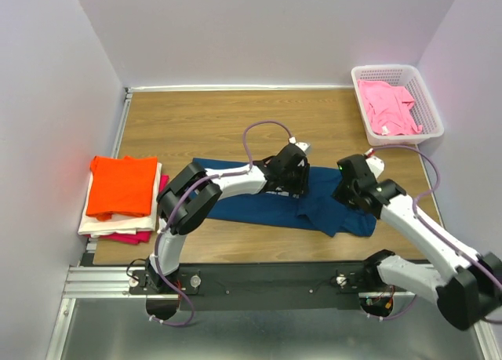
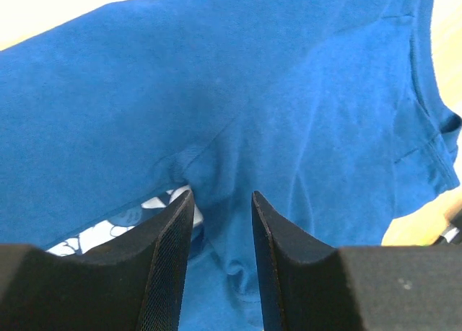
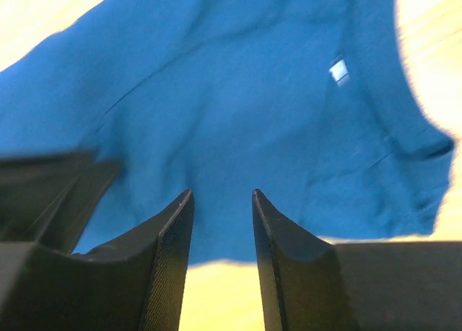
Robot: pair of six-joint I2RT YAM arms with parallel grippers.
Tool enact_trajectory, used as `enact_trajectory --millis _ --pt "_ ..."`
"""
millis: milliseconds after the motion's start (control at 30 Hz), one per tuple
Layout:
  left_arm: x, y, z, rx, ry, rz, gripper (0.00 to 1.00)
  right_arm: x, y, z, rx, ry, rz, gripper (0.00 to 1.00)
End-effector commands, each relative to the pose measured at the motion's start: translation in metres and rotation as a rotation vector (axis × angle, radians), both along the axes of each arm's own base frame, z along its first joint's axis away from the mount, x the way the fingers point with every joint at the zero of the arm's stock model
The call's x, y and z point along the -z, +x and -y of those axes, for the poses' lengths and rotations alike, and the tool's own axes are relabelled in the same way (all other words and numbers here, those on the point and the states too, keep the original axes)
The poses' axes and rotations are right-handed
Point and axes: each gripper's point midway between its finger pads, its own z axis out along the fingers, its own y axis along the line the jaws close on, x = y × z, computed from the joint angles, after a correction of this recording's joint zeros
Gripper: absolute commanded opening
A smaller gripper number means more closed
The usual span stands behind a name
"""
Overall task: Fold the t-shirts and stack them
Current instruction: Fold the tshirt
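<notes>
A: Any readable text?
B: No. White print (image 2: 123, 226) peeks from under the navy tee (image 2: 289, 115), illegible
A: Claws?
B: Left gripper (image 2: 221, 197) jaws slightly parted over a soft crease. Right gripper (image 3: 221, 195) parted too, holding nothing. Tee spread on the wooden table (image 1: 196, 117), orange tee (image 1: 121, 183) tops the left stack, pink tee (image 1: 390, 107) in lattice basket (image 1: 429, 105)

1. Overhead view: bright, even light; my arms (image 1: 235, 183) cast soft shadows on the surface (image 1: 196, 125).
2. Left wrist view: sharp, with the surface blown out pale at 11 o'clock.
3. Right wrist view: the navy t-shirt (image 3: 238, 107) is smeared by blur, the surface glares yellow at 1 and 6 o'clock, and my right pincer (image 3: 222, 201) looks crisp.
</notes>
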Motion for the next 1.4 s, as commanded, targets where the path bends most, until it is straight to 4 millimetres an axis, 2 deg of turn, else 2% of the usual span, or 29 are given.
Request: enact_trajectory --millis 0,67,133,167,233,433,567,633,733,800,867,933,1233,1267,1333,1367 --pt "-0.009 0.009 -0.012 -0.027 0.023 0.034 0.46 0.006 0.026 0.039 0.101 -0.207 -0.025 0.46" --pt "-0.01 0.011 -0.01 -0.025 0.022 0.039 0.46 0.018 0.043 0.045 0.108 -0.152 -0.046 0.47" --pt "-0.009 0.012 -0.012 -0.026 0.028 0.037 0.46 0.021 0.051 0.053 0.129 -0.131 -0.046 0.47" --pt "-0.008 0.012 -0.012 -0.024 0.03 0.038 0.46 0.025 0.054 0.066 0.163 -0.136 -0.061 0.47" --pt "-0.009 0.015 -0.012 -0.024 0.03 0.043 0.47 0.026 0.061 0.073 0.18 -0.132 -0.063 0.47" --pt "-0.01 0.017 -0.007 -0.013 0.006 0.037 0.47 0.043 0.066 0.104 0.259 -0.117 -0.095 0.47" --pt "-0.023 0.017 -0.008 -0.026 -0.021 0.058 0.47 0.047 0.076 0.103 0.25 -0.096 -0.07 0.47" --pt "-0.023 0.021 -0.018 -0.067 -0.006 0.071 0.47 0.051 0.079 0.099 0.242 -0.076 -0.063 0.47" --pt "-0.038 0.03 -0.035 -0.145 -0.029 0.09 0.47 0.064 0.079 0.093 0.231 -0.047 -0.081 0.47" --pt "-0.035 0.04 -0.053 -0.215 -0.01 0.1 0.47 0.07 0.079 0.09 0.225 -0.032 -0.082 0.47" --pt "-0.04 0.044 -0.062 -0.241 -0.021 0.105 0.47 0.074 0.076 0.091 0.234 -0.035 -0.094 0.46" --pt "-0.036 0.046 -0.071 -0.263 -0.016 0.096 0.47 0.079 0.073 0.093 0.243 -0.046 -0.109 0.46" --pt "-0.037 0.045 -0.081 -0.278 -0.025 0.091 0.47 0.085 0.07 0.099 0.267 -0.073 -0.114 0.43" --pt "-0.036 0.045 -0.082 -0.281 -0.022 0.09 0.47 0.084 0.07 0.1 0.269 -0.077 -0.111 0.35" --pt "-0.032 0.046 -0.084 -0.288 -0.016 0.086 0.47 0.081 0.071 0.101 0.271 -0.077 -0.1 0.28" --pt "-0.031 0.047 -0.085 -0.292 -0.015 0.084 0.47 0.079 0.071 0.102 0.274 -0.081 -0.095 0.21"
